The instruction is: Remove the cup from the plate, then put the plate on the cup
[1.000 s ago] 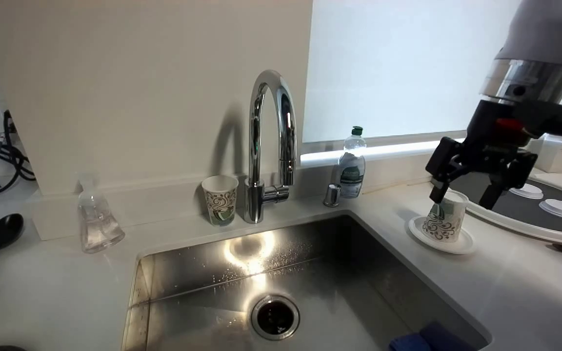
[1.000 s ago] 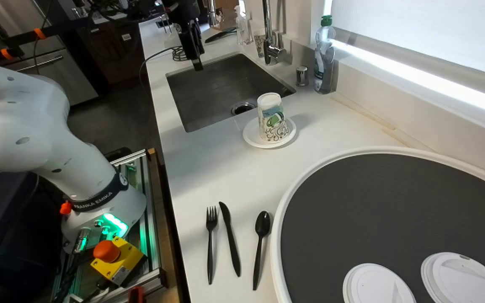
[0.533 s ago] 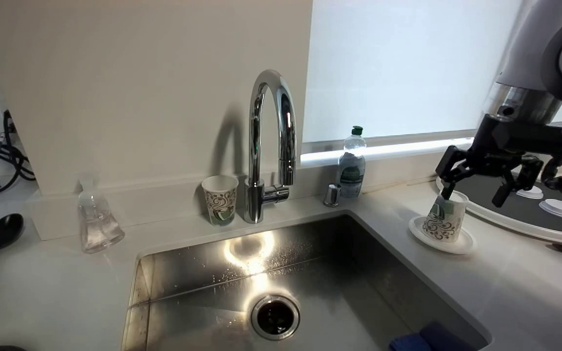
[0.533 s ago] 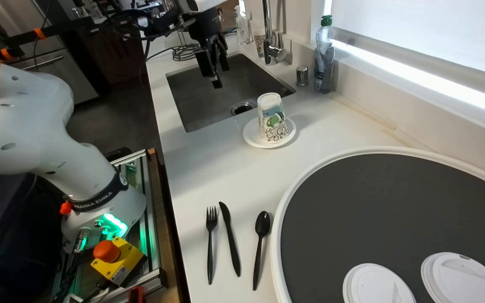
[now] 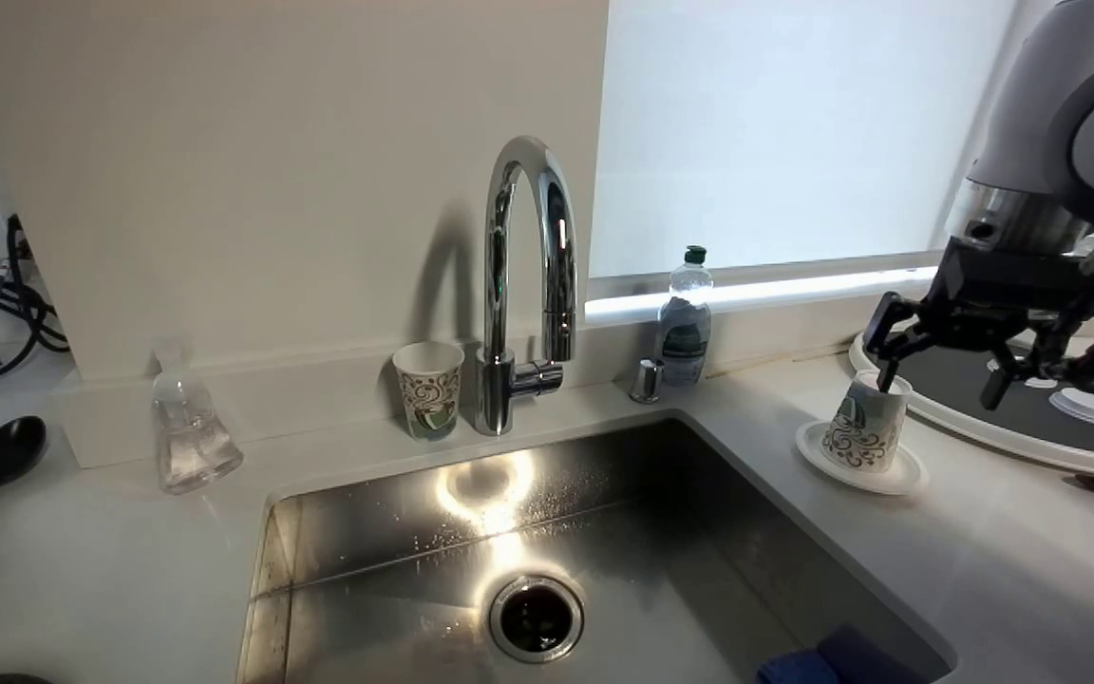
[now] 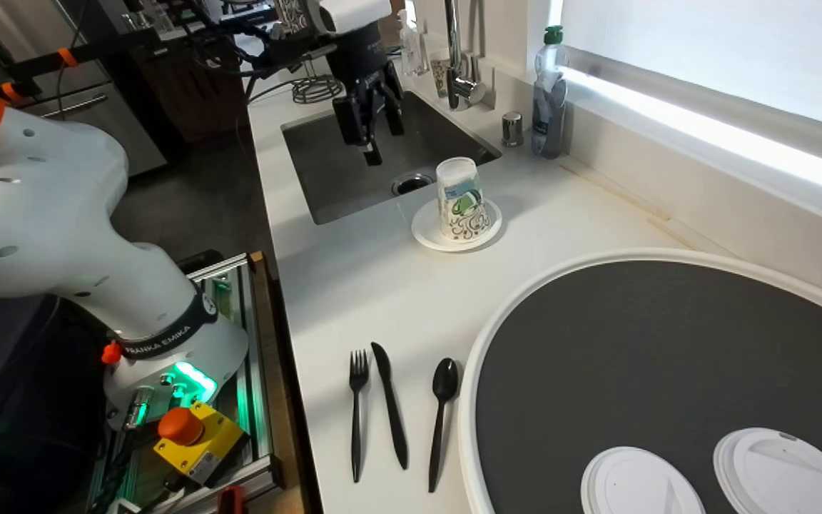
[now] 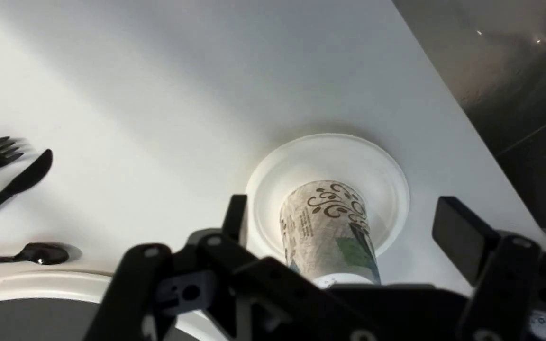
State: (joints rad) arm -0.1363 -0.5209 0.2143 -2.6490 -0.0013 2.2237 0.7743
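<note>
The cup is a patterned paper cup with brown swirls and a green mark. It stands upside down on the plate, seen in both exterior views [image 5: 862, 437] [image 6: 462, 203] and in the wrist view [image 7: 320, 237]. The plate is a small round white saucer [image 5: 908, 478] on the counter beside the sink; it also shows in an exterior view [image 6: 425, 227] and in the wrist view [image 7: 389, 199]. My gripper [image 6: 384, 145] is open and empty, above the counter near the cup. In the wrist view its fingers [image 7: 460, 232] stand wide apart, either side of the cup. Contact is not visible.
A steel sink [image 5: 395, 608] with a tall faucet [image 5: 498, 380] lies alongside. A second patterned cup [image 5: 430, 394] and a soap bottle [image 6: 549, 100] stand at the back. A large round dark tray [image 6: 639, 343] bears white lids. A black fork, knife [image 6: 391, 407] and spoon lie nearby.
My gripper has come into fuller view, moving lower and toward the cup in an exterior view and shifting right in another. It stays open. The cup and plate have not moved.
</note>
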